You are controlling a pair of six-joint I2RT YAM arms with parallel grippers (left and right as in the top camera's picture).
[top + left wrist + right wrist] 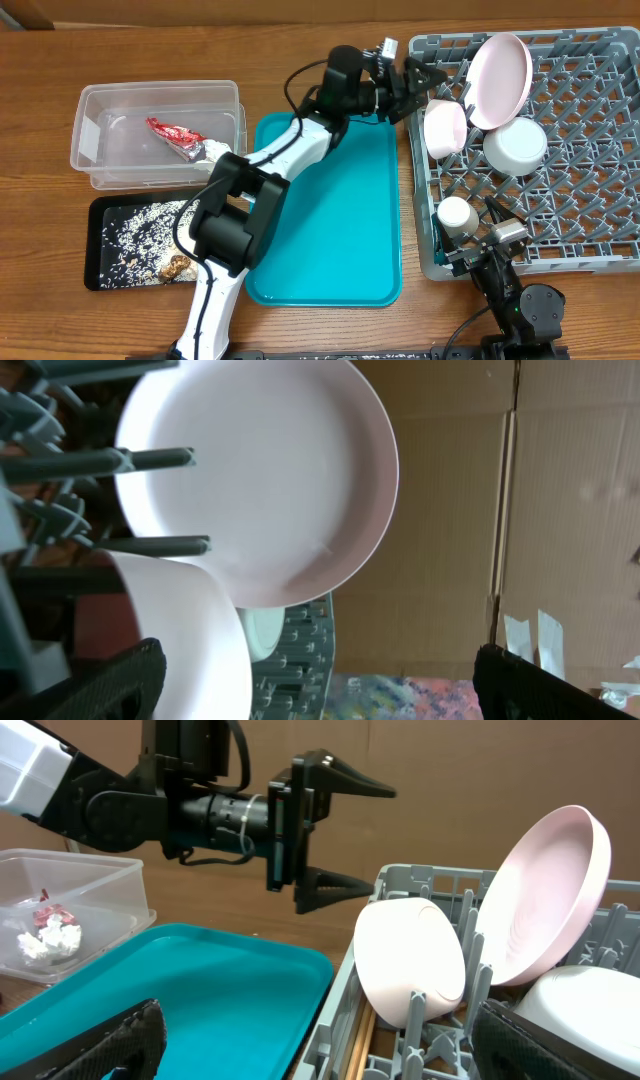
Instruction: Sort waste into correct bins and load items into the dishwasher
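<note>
The grey dish rack (590, 215) holds the pinkish plate (500, 80) standing on edge, a pale bowl (445, 128) on edge beside it, a white bowl (516, 146) and a small white cup (457, 215). My left gripper (428, 88) is open and empty, just left of the pale bowl at the rack's left wall; it also shows in the right wrist view (380, 838). The left wrist view shows the plate (260, 470) and bowl (190, 630) close up. My right gripper (487, 245) is open and empty at the rack's front left corner. Chopsticks (360, 1040) lie in the rack under the bowl (410, 965).
The clear tub (100, 100) at the left holds the red wrapper (175, 133) and white tissue (215, 150). The black tray (100, 275) in front of it holds rice scraps (150, 230). The teal tray (330, 220) lies between them and the rack.
</note>
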